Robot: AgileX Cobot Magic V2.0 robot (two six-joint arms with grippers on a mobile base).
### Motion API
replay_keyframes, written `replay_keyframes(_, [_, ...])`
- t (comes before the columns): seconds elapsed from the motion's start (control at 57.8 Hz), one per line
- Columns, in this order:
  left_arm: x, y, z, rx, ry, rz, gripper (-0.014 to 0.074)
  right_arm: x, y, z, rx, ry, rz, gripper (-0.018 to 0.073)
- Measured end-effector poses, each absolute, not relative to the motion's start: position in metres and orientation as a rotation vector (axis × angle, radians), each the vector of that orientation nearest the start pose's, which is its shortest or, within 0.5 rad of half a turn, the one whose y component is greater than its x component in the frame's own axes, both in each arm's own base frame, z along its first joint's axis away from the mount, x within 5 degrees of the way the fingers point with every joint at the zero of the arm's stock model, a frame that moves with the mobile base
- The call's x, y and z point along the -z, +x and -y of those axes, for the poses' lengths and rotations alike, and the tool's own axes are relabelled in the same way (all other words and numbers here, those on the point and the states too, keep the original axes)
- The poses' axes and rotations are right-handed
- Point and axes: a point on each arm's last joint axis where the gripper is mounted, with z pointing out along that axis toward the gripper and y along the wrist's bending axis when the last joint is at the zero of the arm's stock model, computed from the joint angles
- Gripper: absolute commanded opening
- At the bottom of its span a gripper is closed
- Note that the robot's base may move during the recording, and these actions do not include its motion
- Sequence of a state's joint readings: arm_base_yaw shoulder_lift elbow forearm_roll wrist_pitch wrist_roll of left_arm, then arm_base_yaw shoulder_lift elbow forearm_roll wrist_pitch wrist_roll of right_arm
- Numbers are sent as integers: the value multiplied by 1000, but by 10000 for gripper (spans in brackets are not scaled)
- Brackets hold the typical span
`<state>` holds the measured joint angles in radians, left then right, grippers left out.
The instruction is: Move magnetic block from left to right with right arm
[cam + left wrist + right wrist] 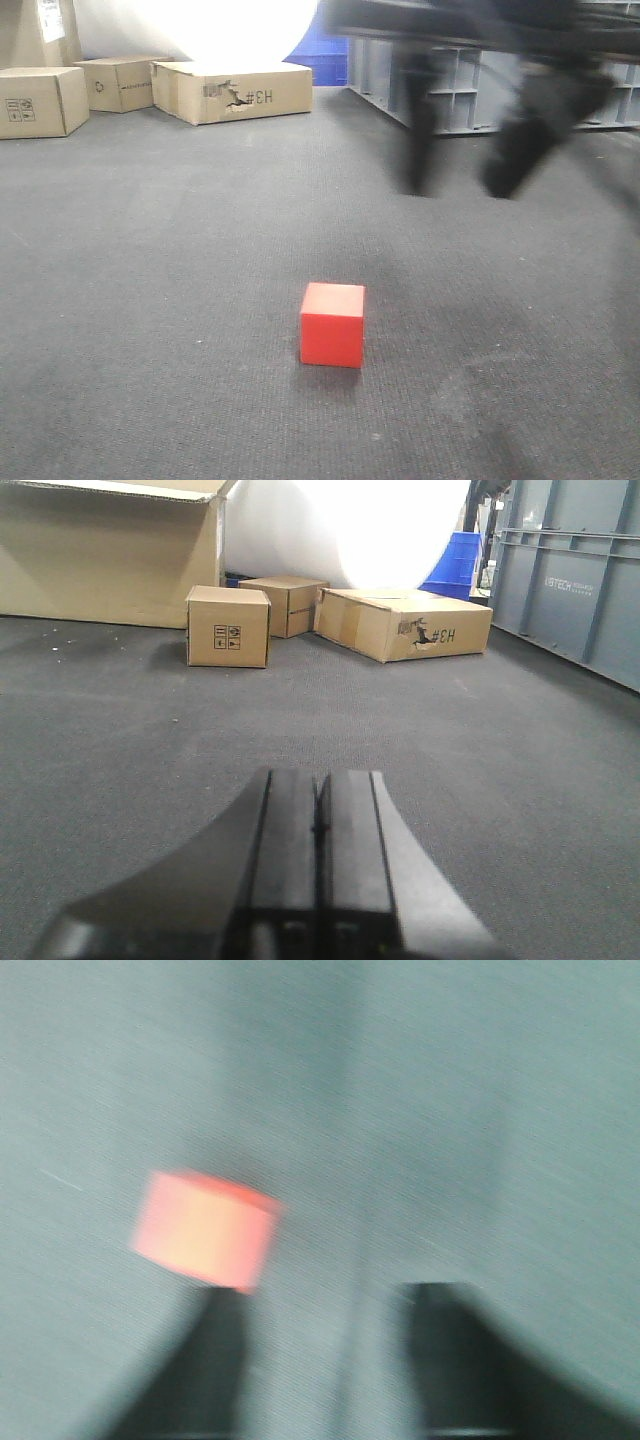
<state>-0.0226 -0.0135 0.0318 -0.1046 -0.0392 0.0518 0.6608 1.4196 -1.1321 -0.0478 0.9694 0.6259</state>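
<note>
The magnetic block (332, 325), a small plain red cube, rests on the dark grey carpet near the middle of the front view. My right gripper (470, 185) hangs blurred in the air above and to the right of it, open and holding nothing. In the right wrist view the block (205, 1228) looks washed-out orange, just past the left fingertip (222, 1305), and the gap of the right gripper (325, 1295) shows only carpet. My left gripper (320, 785) is shut, its two fingers pressed together held level well above bare carpet, with no block in its view.
Brown cardboard boxes stand at the back left: a small one (38, 100), another (120, 82) and a long flat one marked H3 (232, 90). A grey shelving crate unit (480, 95) lines the back right. A blue bin (320, 45) sits behind the boxes.
</note>
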Motion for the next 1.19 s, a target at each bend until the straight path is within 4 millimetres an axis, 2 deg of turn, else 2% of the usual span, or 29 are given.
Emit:
replay_keyframes(0.086, [-207, 56, 1, 58, -25, -1463, -126, -291, 215, -146, -315, -39, -2769, 32])
replay_keyframes(0.225, [-207, 56, 1, 58, -25, -1463, -126, -283, 200, -104, -343, -3, -2694, 35])
replay_keyframes(0.346, [-207, 56, 1, 58, -25, -1463, -126, -278, 185, -75, -329, -55, -2614, 35])
replay_keyframes(0.501, [-207, 56, 1, 58, -25, -1463, -126, -273, 162, -46, -272, -126, -2460, 35])
replay_keyframes(0.622, [-207, 56, 1, 58, -25, -1463, -126, -270, 145, -28, -212, -82, -2298, 35])
replay_keyframes(0.83, [-207, 56, 1, 58, -25, -1463, -126, -260, 113, -12, -155, 8, -2006, 35])
replay_keyframes(1.003, [-207, 56, 1, 58, -25, -1463, -126, -254, 88, -8, -142, 14, -1774, 35])
replay_keyframes(1.193, [-207, 56, 1, 58, -25, -1463, -126, -256, 58, -5, -113, -14, -1565, 35])
